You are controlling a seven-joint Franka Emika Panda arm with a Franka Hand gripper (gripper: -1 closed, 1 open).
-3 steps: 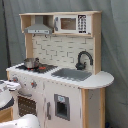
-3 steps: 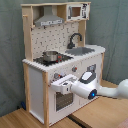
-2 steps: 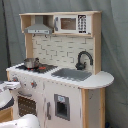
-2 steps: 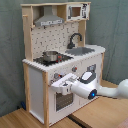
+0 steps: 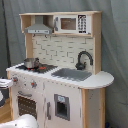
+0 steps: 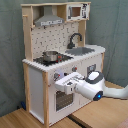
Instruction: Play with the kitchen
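The kitchen (image 6: pixel 62 60) stands upright on a wood floor (image 6: pixel 20 120), w/ a grey curtain (image 6: pixel 115 25) behind it in both exterior views.

In the second exterior view the arm (image 6: pixel 102 91) reaches in from the second exterior view's right, and the tool (image 6: pixel 64 82) sits right at the kitchen's front panel, just below the knobs (image 6: pixel 56 76) and at the top edge of the oven door (image 6: pixel 62 100). Tool looks pressed against or touching the front; whether its fingers are apart or together can't be told. The kitchen is thus directly in front of the tool, rising well above it.

Up from the tool: stovetop (image 6: pixel 54 59) w/ a steel pot (image 6: pixel 50 56) on it. Further along the top, away from the tool, a grey sink (image 6: pixel 82 50) w/ black faucet (image 6: pixel 75 39) behind it. High above: range hood (image 6: pixel 50 20) and microwave (image 6: pixel 76 11) on the top shelf.

In the first exterior view only a white bit of the arm shows at the left edge and bottom; tool itself isn't clear there. Pot (image 5: pixel 31 63), sink (image 5: pixel 72 74), faucet (image 5: pixel 82 59), hood (image 5: pixel 39 27), microwave (image 5: pixel 72 23) all visible.
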